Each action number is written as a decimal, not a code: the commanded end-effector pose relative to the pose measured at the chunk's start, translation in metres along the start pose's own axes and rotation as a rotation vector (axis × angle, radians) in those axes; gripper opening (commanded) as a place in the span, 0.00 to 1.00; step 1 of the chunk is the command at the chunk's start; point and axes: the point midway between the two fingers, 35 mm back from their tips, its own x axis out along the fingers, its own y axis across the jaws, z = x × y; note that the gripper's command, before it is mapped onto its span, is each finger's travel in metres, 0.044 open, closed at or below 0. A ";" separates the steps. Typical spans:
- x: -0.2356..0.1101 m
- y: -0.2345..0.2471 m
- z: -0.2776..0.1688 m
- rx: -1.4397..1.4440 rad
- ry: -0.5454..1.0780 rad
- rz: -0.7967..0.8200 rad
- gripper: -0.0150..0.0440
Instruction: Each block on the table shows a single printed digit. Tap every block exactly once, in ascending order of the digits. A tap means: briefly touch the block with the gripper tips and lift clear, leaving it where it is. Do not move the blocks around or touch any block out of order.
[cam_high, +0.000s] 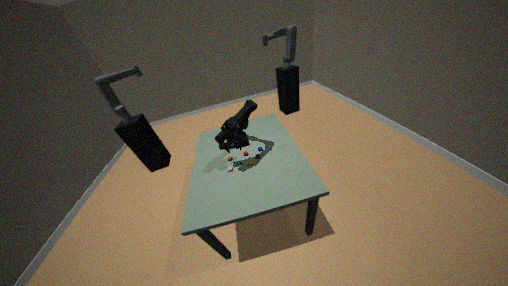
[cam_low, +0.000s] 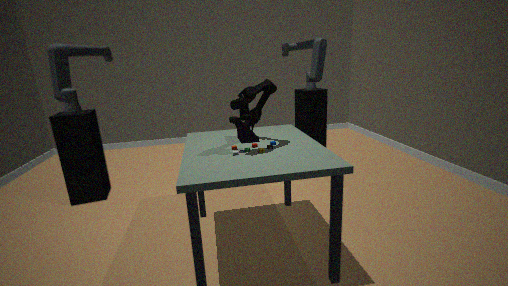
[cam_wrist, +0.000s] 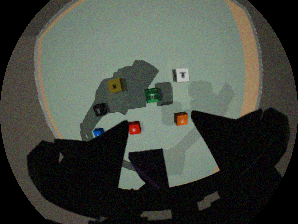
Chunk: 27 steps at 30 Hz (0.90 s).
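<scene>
Several small blocks lie in a cluster on the grey-green table (cam_high: 280, 180) (cam_low: 300, 155) (cam_wrist: 133, 30). They are a white block (cam_wrist: 180, 75) (cam_high: 230, 168), a yellow block (cam_wrist: 117, 86) (cam_high: 250, 163), a green block (cam_wrist: 152, 95) (cam_high: 239, 163), a black block (cam_wrist: 100, 108) (cam_high: 257, 156), an orange block (cam_wrist: 180, 117) (cam_high: 230, 158), a red block (cam_wrist: 135, 127) (cam_high: 245, 153) and a blue block (cam_wrist: 97, 132) (cam_high: 260, 148). The digits are too small to read. My gripper (cam_wrist: 160, 119) (cam_high: 227, 146) is open and empty. It hangs above the table on the arm's side of the cluster, with the red and orange blocks showing between its fingers in the wrist view.
Two other arms stand on black pedestals beside the table, one on the left (cam_high: 142, 140) (cam_low: 80, 150) and one at the back (cam_high: 288, 87) (cam_low: 310, 112). The blocks lie close together, some of them in the arm's shadow. The table's edges are far from the cluster.
</scene>
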 end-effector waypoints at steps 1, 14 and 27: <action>0.000 -0.002 -0.001 -0.007 0.003 -0.004 0.93; -0.003 -0.042 0.031 -0.009 0.001 -0.007 0.93; -0.001 -0.070 0.047 -0.010 0.000 -0.008 0.93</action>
